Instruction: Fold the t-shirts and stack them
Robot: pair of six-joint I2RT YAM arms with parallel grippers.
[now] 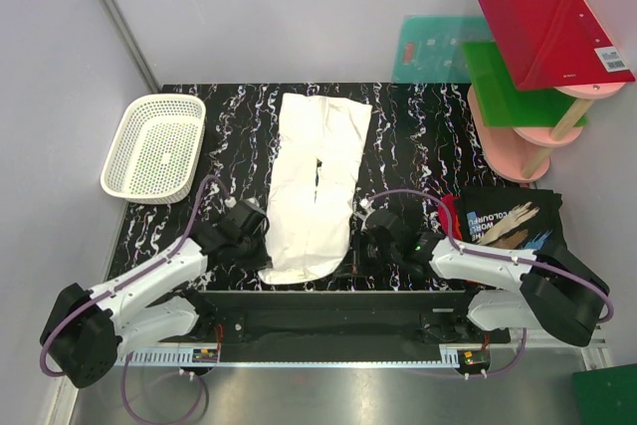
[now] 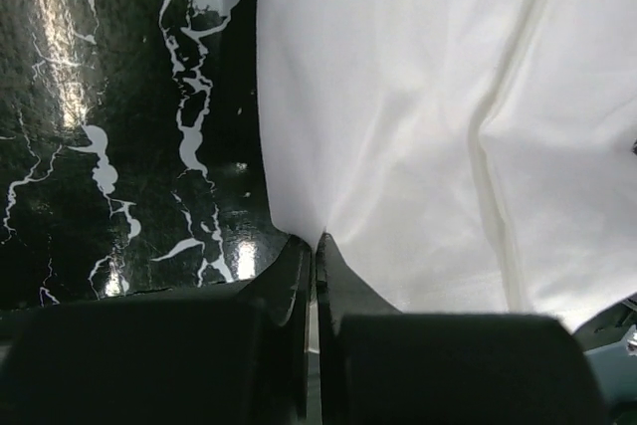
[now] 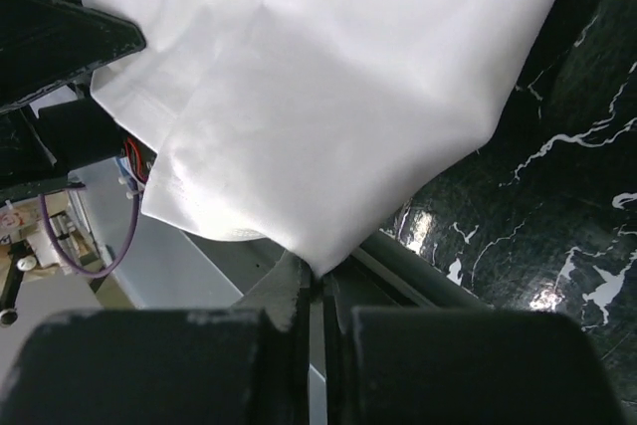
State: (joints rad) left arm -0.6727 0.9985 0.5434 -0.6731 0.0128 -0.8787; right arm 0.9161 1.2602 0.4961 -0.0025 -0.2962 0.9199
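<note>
A white t-shirt, plain side up and folded into a long strip, lies down the middle of the black marbled table. My left gripper is shut on its near left edge; in the left wrist view the cloth is pinched between the fingertips of the gripper. My right gripper is shut on the near right corner, where the cloth stops just short of the table edge. A folded black t-shirt with a colourful print lies at the right, a red-orange edge showing at its left side.
A white mesh basket stands at the back left. At the back right a pink tiered stand carries red and green boards, with a teal board against the wall. The table's near edge runs just under the right gripper.
</note>
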